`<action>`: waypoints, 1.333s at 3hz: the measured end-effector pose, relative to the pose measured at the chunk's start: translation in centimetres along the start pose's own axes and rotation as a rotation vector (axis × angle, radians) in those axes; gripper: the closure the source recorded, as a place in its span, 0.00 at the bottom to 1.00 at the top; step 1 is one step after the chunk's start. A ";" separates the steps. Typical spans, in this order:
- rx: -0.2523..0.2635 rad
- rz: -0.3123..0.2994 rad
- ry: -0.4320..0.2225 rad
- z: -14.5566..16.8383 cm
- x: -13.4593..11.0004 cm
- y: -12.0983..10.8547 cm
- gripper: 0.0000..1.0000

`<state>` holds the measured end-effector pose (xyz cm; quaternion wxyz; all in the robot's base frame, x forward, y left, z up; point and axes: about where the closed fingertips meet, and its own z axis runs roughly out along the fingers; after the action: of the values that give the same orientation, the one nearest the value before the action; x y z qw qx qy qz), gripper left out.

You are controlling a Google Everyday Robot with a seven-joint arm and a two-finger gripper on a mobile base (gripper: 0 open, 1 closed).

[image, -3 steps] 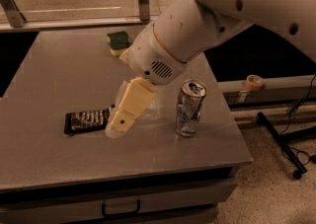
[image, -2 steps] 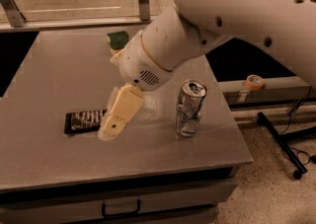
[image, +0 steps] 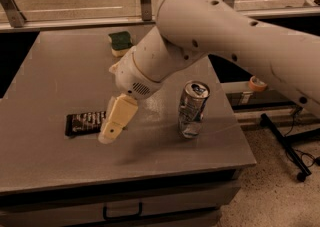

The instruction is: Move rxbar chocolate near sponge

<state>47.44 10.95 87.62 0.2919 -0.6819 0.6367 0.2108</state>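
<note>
The rxbar chocolate (image: 84, 123) lies flat on the grey table, left of centre, dark wrapper with white lettering. The sponge (image: 120, 43) sits at the table's far edge, green top on a pale yellow base. My gripper (image: 110, 132) hangs from the big white arm and points down at the bar's right end, covering that end. Only one cream-coloured finger (image: 116, 119) shows.
A silver drink can (image: 192, 109) stands upright to the right of the gripper. The grey table (image: 50, 76) has a drawer handle under its front edge. A glass partition runs behind the table. A roll of tape and a stand's legs are on the right.
The arm has come lower and the gripper has moved a little left toward the bar's right end. The bar, sponge and can have not moved.
</note>
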 end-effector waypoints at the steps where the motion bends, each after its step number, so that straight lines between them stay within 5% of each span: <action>1: -0.023 -0.001 0.019 1.9 0.8 -0.3 0.00; 4: -0.079 0.003 0.030 4.6 2.3 0.8 0.63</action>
<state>47.25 12.30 82.57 0.2549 -0.6949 0.6334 0.2257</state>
